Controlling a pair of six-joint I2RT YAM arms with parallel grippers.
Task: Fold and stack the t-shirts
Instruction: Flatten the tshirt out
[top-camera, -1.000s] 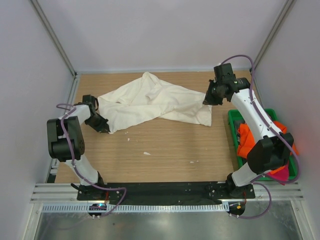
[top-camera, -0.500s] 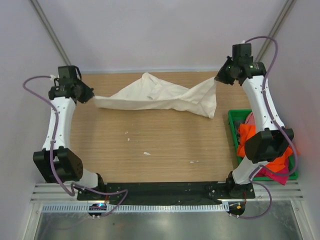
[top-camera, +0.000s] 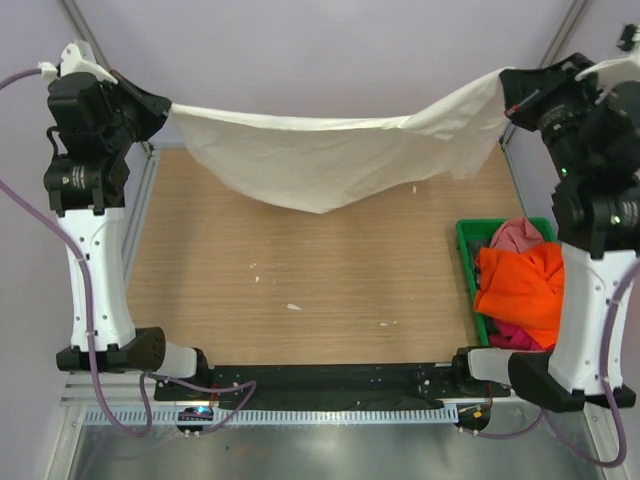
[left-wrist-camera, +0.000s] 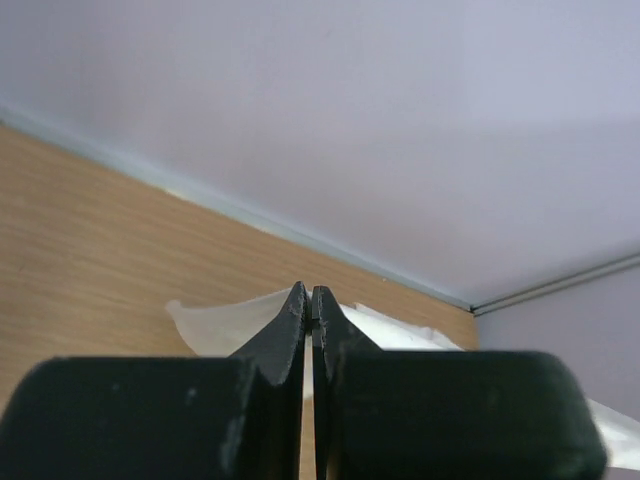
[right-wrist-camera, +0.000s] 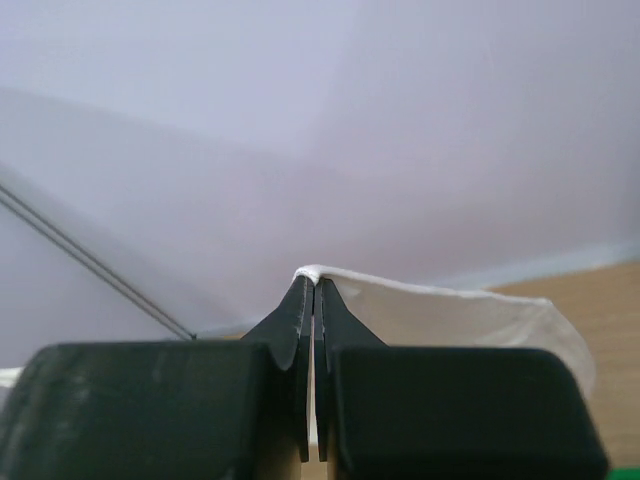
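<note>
while aloft, 1 cream t-shirt (top-camera: 330, 165) tight in left pincer (top-camera: 160, 105), right pincer (top-camera: 508, 90); 3 t-shirts (top-camera: 520, 285) in 1 bin (top-camera: 464, 245)

The cream-white t-shirt (top-camera: 330, 165) is soft, matt, creased cloth; the table (top-camera: 320, 285) smooth pale wood-grain; the green bin (top-camera: 466, 262) plastic.

White shirt (top-camera: 330, 165): cream, plain, lifted over the far half of the table (top-camera: 330, 290) and stretched wide between my left gripper (top-camera: 160, 105) and right gripper (top-camera: 508, 88), each pinched tight on an upper corner. The top edge sags a little mid-span. The body droops in a wrinkled curve, lowest left of centre. Orange shirt (top-camera: 520, 285): crumpled on top of the heap in the bin (top-camera: 464, 240) at right. Pink shirt (top-camera: 518, 235): bunched behind it. Magenta shirt (top-camera: 515, 333): showing under its near edge. None folded.
</note>
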